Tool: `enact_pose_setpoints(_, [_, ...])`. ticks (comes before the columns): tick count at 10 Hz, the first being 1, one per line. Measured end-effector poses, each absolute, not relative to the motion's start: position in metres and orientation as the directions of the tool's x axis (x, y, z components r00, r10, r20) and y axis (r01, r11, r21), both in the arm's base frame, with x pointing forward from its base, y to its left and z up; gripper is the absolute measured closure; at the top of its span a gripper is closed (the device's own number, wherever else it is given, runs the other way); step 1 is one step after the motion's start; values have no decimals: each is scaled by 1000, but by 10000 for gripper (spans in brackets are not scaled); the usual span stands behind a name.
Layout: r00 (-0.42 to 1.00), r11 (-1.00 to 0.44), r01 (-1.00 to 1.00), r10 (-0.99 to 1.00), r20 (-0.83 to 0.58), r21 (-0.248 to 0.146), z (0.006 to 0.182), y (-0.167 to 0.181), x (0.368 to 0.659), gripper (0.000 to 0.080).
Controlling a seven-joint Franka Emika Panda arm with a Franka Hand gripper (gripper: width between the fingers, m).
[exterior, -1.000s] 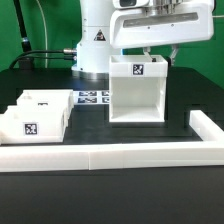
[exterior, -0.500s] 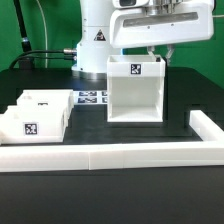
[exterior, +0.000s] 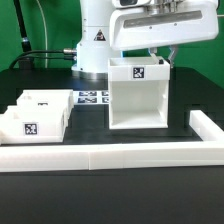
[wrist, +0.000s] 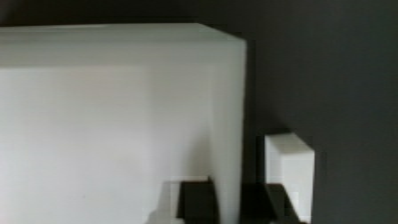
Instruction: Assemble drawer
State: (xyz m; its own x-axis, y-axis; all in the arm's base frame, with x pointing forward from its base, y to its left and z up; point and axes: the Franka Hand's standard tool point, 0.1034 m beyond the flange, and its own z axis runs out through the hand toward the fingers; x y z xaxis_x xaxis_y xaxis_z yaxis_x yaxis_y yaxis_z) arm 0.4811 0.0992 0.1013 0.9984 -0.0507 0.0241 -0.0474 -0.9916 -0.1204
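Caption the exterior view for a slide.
Panda gripper at the drawer housing's top edge; two trays sit at the exterior view's left.

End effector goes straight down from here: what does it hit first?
Likely the drawer housing: the end effector hangs at its top edge on the exterior view's right. Depth unclear; it may already touch.

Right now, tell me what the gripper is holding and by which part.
The gripper straddles the housing at the top edge of its side wall, on the exterior view's right, and seems clamped on it.
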Motion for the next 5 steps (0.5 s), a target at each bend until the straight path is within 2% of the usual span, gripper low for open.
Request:
enact_pose_setpoints(2, [998, -991, -31, -38, 51, -129, 101, 97, 513, 757])
enact_pose_setpoints(5, [988, -983, 131, 119, 103, -127, 102, 88, 552, 755])
